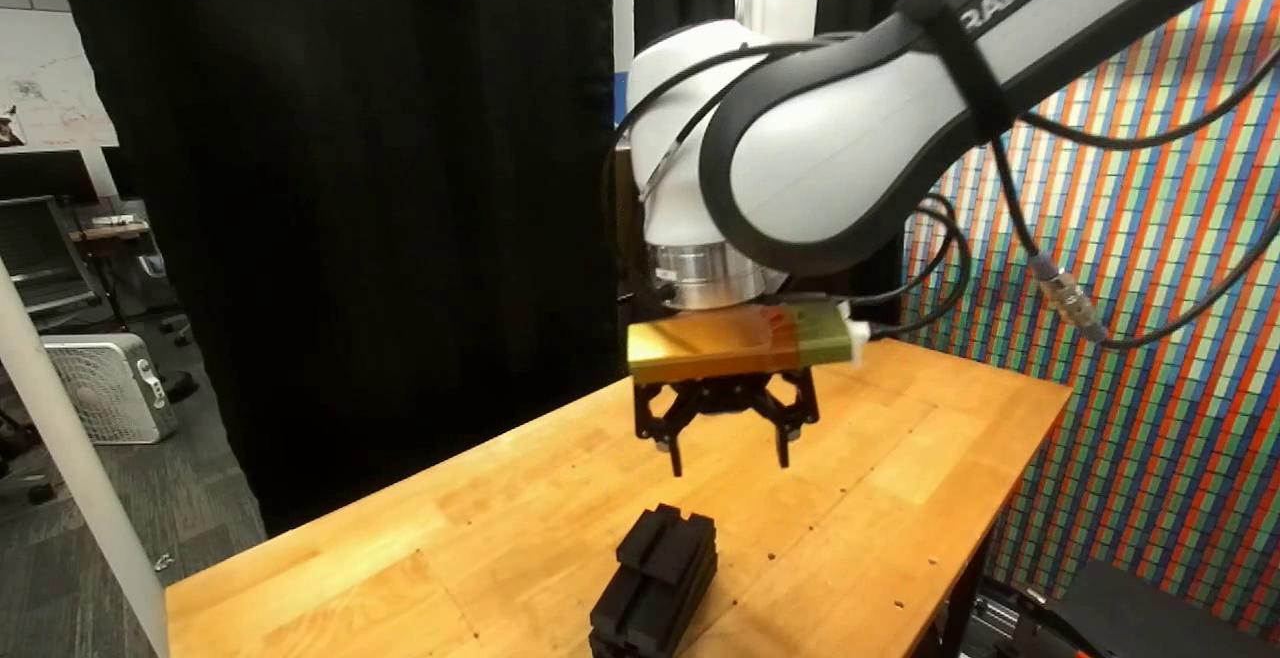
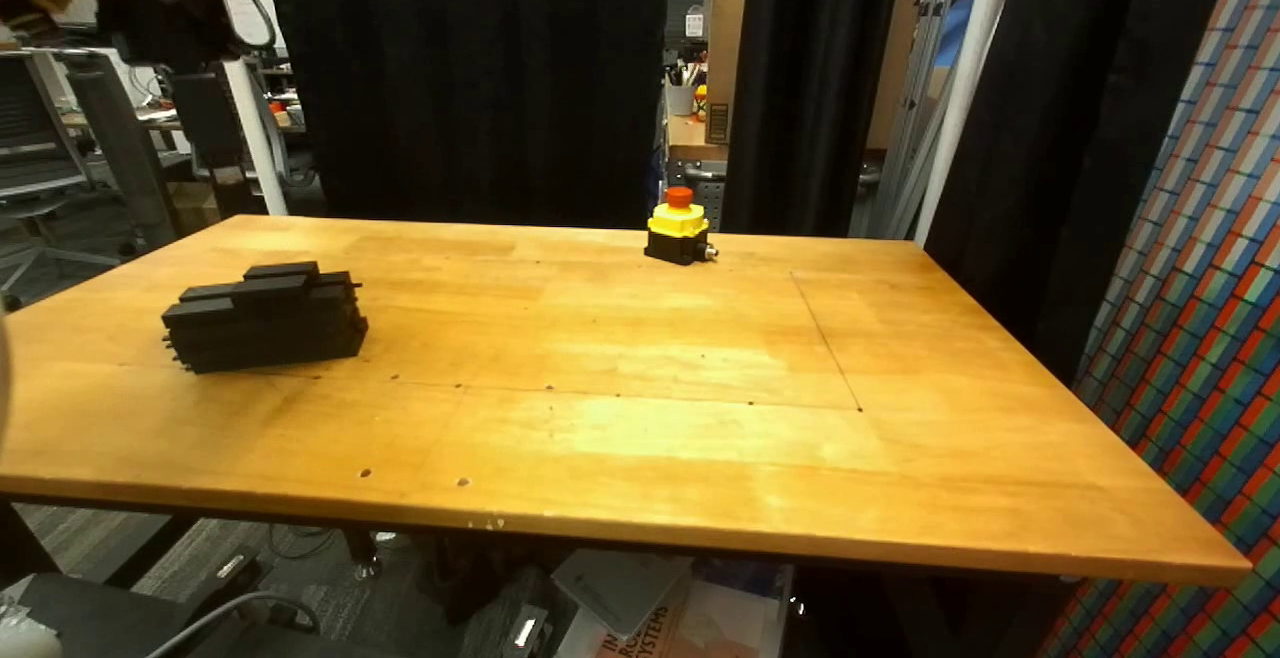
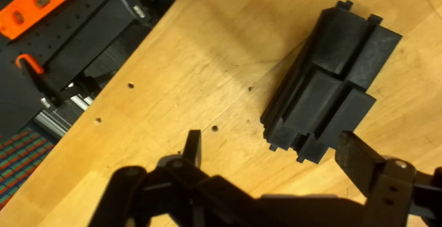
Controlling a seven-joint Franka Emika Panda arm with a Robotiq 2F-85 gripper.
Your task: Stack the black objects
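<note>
Gripper (image 3: pixel 270 133) spread apart — oblong matte-black objects (image 3: pixel 316 99) sit stacked on grained wood (image 3: pixel 179 89).

Block stack (image 2: pixel 265 328) on table (image 2: pixel 700 458), 9 o'clock side in an exterior view; emergency-stop button (image 2: pixel 678 226) on it at 12. Gripper (image 1: pixel 730 469) over table, stack at its 7 in an exterior view. Wrist view: upper block pair (image 3: pixel 314 101) on lower blocks (image 3: pixel 336 40), toward the stack's 7 o'clock end.
</note>
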